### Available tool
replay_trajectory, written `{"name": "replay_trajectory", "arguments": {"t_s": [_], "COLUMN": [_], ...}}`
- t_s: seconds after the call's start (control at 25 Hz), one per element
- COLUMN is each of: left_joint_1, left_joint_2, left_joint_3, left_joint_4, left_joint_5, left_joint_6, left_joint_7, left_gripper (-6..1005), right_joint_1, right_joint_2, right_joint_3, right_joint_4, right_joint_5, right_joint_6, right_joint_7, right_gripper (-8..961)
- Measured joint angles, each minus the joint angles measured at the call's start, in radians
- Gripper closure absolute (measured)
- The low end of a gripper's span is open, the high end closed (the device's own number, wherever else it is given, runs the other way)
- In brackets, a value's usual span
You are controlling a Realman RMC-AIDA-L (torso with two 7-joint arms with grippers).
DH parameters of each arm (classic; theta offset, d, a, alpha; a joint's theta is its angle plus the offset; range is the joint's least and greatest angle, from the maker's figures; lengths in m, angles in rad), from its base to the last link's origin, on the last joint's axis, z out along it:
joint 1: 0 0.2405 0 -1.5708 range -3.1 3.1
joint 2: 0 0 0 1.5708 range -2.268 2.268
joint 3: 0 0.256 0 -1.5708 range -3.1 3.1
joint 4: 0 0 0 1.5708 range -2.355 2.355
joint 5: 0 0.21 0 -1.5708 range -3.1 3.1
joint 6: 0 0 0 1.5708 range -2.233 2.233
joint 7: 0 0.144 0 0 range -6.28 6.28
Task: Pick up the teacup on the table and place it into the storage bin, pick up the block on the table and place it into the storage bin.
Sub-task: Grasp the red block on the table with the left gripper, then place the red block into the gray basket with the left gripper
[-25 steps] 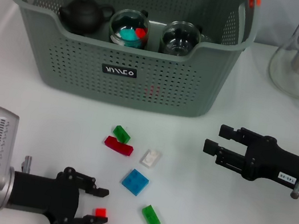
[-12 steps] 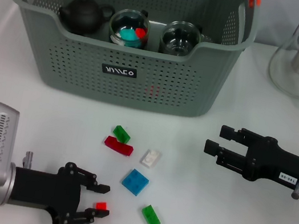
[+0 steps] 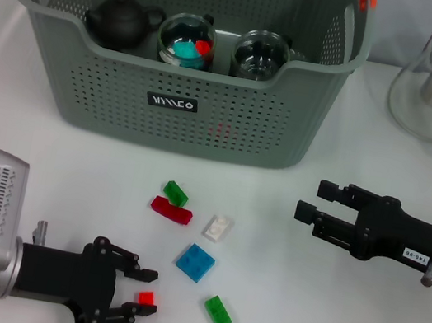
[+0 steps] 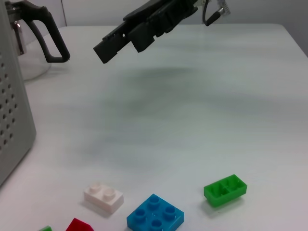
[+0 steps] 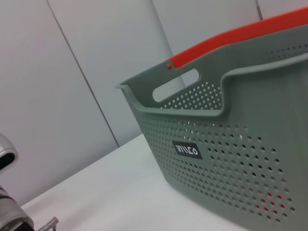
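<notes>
My left gripper point(image 3: 143, 297): jaws spread, small red block point(image 3: 146, 297) lying between tips | bin point(image 3: 229, 135) far ahead | right gripper point(image 3: 307, 200): open, idle

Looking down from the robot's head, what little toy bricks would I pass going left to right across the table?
Small red brick between the left pincer's open fingers, then long red brick, white brick, and the green brick farthest right.
</notes>
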Motion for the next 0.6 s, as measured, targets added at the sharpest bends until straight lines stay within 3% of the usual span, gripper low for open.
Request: {"name": "replay_trajectory", "arguments": {"t_s": [0.44, 0.6], "left_joint_1": [-0.017, -0.02], "left_joint_2": [0.001, 0.002], "left_joint_3": [0.015, 0.018], "left_joint_4": [0.004, 0.008], "left_joint_5": [0.016, 0.018], "left_joint_6": [-0.009, -0.008], "left_joint_7": [-0.019, -0.052], "left_gripper": [643, 781], "right_joint_1": [-0.002, -0.002], "right_joint_2": [0.001, 0.002], "right_joint_3": [0.0, 0.0], "right_joint_4": [0.0, 0.0], "right_joint_5": [0.0, 0.0], "right_joint_6": [0.0, -0.001], "right_joint_7": [0.0, 0.0], "right_gripper": [239, 239]}}
